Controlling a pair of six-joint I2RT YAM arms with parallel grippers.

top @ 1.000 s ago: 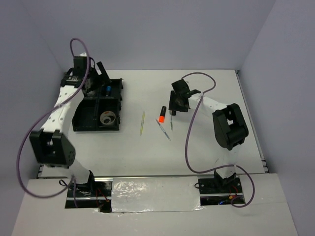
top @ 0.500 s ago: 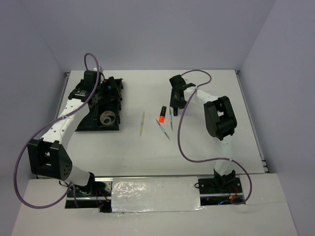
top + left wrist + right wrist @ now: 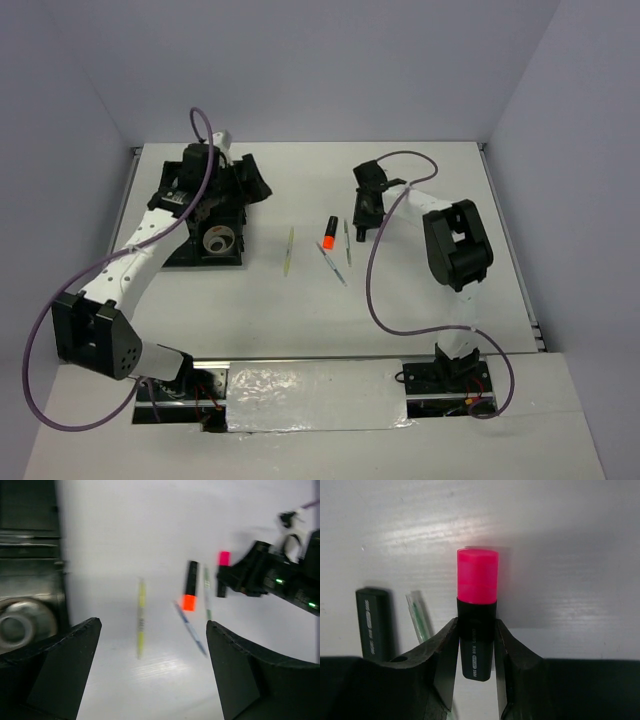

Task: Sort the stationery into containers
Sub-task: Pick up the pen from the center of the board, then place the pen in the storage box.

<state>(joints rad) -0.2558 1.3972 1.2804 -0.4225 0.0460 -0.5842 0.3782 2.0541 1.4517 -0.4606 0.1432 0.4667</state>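
Observation:
The black divided tray point(image 3: 176, 250) stands at the far left, with a clear tape roll point(image 3: 218, 240) in its near compartment. My left gripper point(image 3: 250, 182) is open and empty at the tray's right edge; in its wrist view point(image 3: 152, 625) it looks over the pens. My right gripper point(image 3: 365, 212) is shut on the pink-capped highlighter point(image 3: 476, 605), low on the table. The orange-capped highlighter point(image 3: 328, 232), green pen point(image 3: 347, 240), blue pen point(image 3: 333, 263) and yellow pen point(image 3: 289, 250) lie mid-table. The blue-capped highlighter is hidden.
The orange highlighter's black body point(image 3: 374, 625) and the green pen point(image 3: 420, 622) lie just left of my right fingers. Grey walls close the table at the back and sides.
My left gripper has swung from over the tray's far part to its right edge, facing the table middle. My right gripper has shifted only slightly around the pink highlighter.

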